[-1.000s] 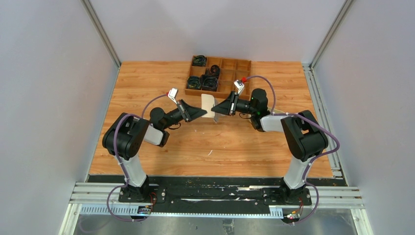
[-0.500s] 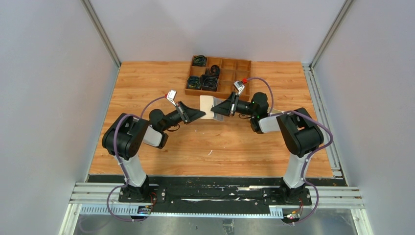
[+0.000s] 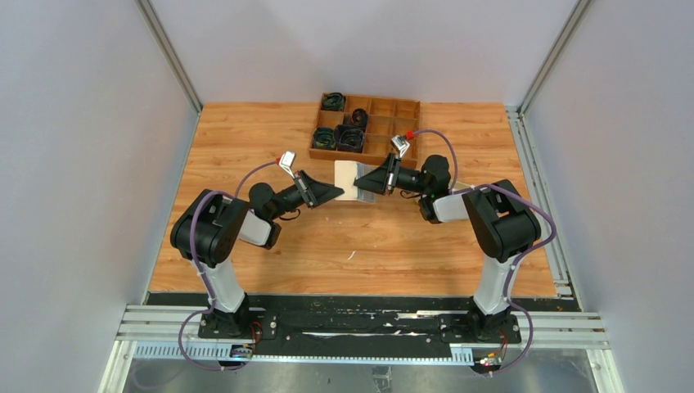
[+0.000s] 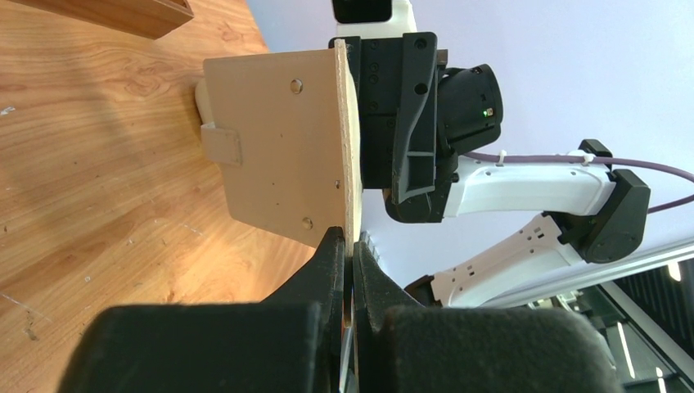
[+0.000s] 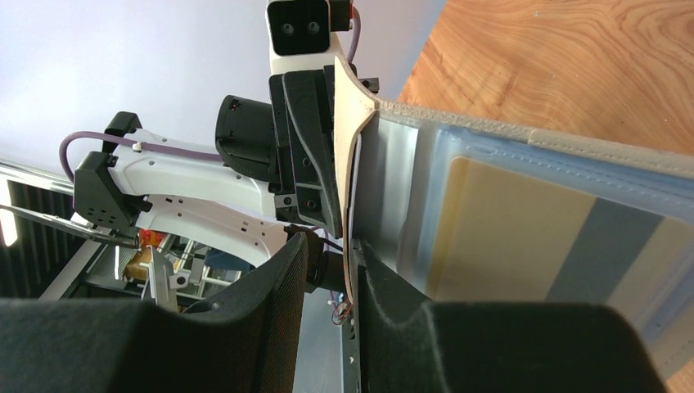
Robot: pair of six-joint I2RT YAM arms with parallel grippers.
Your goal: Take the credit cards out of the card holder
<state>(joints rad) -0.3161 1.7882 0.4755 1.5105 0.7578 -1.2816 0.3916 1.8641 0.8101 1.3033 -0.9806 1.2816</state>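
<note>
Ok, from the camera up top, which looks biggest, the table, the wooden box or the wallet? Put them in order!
1. table, by far the biggest
2. wooden box
3. wallet, clearly the smallest, so there is no tie here

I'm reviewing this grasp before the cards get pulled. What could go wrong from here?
The left gripper pinches only the thin edge of the card holder; a tug from the other side may slip it free. The right gripper straddles the holder's beige flap, with a gap showing on one side, rather than the credit cards tucked inside; closing here would likely catch the holder, not a card.
</note>
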